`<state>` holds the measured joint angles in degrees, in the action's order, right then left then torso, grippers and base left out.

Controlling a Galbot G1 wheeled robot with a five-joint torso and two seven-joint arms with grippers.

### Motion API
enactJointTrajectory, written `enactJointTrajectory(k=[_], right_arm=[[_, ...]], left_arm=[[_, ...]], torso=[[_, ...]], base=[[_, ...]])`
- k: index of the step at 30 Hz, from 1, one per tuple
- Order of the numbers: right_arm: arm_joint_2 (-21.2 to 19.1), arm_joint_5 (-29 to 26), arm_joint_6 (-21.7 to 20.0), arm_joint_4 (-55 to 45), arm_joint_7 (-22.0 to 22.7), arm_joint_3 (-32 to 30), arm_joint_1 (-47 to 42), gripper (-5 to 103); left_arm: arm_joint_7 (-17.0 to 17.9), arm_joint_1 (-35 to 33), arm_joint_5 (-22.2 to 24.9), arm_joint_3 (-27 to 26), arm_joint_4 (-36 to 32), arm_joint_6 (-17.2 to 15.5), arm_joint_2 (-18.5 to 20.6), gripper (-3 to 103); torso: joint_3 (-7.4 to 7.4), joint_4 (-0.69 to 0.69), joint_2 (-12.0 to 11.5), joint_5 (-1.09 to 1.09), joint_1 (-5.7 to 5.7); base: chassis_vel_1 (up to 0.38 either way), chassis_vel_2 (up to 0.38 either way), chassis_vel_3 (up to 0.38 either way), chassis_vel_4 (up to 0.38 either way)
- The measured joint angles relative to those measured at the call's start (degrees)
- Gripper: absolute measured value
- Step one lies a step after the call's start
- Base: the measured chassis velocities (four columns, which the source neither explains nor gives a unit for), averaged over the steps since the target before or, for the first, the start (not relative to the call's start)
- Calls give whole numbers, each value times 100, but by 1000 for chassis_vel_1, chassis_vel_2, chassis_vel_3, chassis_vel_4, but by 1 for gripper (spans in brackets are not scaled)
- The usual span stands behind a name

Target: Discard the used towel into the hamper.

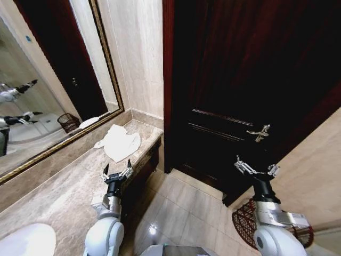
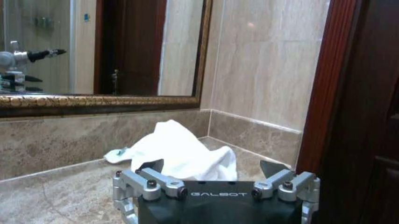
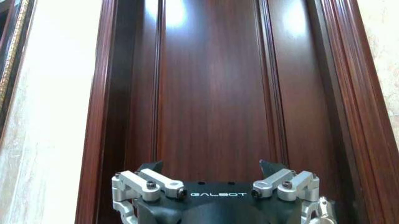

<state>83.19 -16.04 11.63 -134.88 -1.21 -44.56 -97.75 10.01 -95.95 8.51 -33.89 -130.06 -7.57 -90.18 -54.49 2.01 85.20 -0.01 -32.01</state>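
A crumpled white towel lies on the marble counter near its far end, by the wall. My left gripper hovers open over the counter's front edge, a short way before the towel, with nothing between its fingers. The dark reddish-brown wire hamper stands on the floor at the lower right, partly hidden behind my right arm. Above the hamper, my right gripper is held open and empty, facing the dark wooden door.
A gold-framed mirror runs along the wall behind the counter. A white sink basin sits at the counter's near end. The door carries a metal handle. Tiled floor lies open between counter and hamper.
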Motion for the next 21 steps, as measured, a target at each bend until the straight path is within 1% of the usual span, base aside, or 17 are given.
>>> enactJointTrajectory(k=[1, 4, 5, 7, 8, 11, 12, 14, 15, 18, 19, 21], right_arm=[[0, 0, 0, 0, 0, 0, 0, 100], [-16, -17, 2, 53, 0, -19, 21, 100], [-16, -17, 2, 53, 0, -19, 21, 100], [-15, -13, 6, 101, -3, -10, 32, 100], [-15, -13, 6, 101, -3, -10, 32, 100], [-26, -1, 7, 181, -11, 2, 50, 100], [-26, -1, 7, 181, -11, 2, 50, 100], [-48, 37, 7, 253, -12, 10, 59, 100], [-48, 37, 7, 253, -12, 10, 59, 100], [-73, 122, 7, 343, -13, 45, 53, 100], [-73, 122, 7, 343, -13, 45, 53, 100], [-106, 156, 7, 384, -13, 47, 42, 100]], left_arm=[[0, 0, 0, 0, 0, 0, 0, 100], [17, 204, 176, -157, 147, -104, 269, 100], [17, 204, 176, -157, 147, -104, 269, 100], [27, 384, 283, -241, 248, -194, 411, 100], [27, 384, 283, -241, 248, -194, 411, 100], [69, 685, 364, -273, 463, -289, 506, 100], [69, 685, 364, -273, 463, -289, 506, 100], [129, 949, 371, -249, 734, -321, 517, 100], [129, 949, 371, -249, 734, -321, 517, 100], [193, 1388, 290, -165, 1201, -357, 480, 100], [193, 1388, 290, -165, 1201, -357, 480, 100], [234, 1636, 240, -110, 1442, -356, 470, 100]], torso=[[0, 0, 0, 0, 0], [0, 0, 0, 0, 0], [0, 0, 0, 0, 0], [0, 1, 0, 1, 0], [0, 1, 0, 1, 0], [0, 0, 0, 1, 0], [0, 0, 0, 1, 0], [0, 1, 0, 0, 0], [0, 1, 0, 0, 0], [0, 0, 0, 1, 0], [0, 0, 0, 1, 0], [-1, 0, 0, 1, 0]], base=[[0, 0, 0, 0], [0, 0, 0, 0], [0, 0, 0, 0], [0, 0, 0, 0], [0, 0, 0, 0], [0, 0, 0, 0], [0, 0, 0, 0], [0, 0, 0, 0], [0, 0, 0, 0], [0, 0, 0, 0], [0, 0, 0, 0], [0, 0, 0, 0]])
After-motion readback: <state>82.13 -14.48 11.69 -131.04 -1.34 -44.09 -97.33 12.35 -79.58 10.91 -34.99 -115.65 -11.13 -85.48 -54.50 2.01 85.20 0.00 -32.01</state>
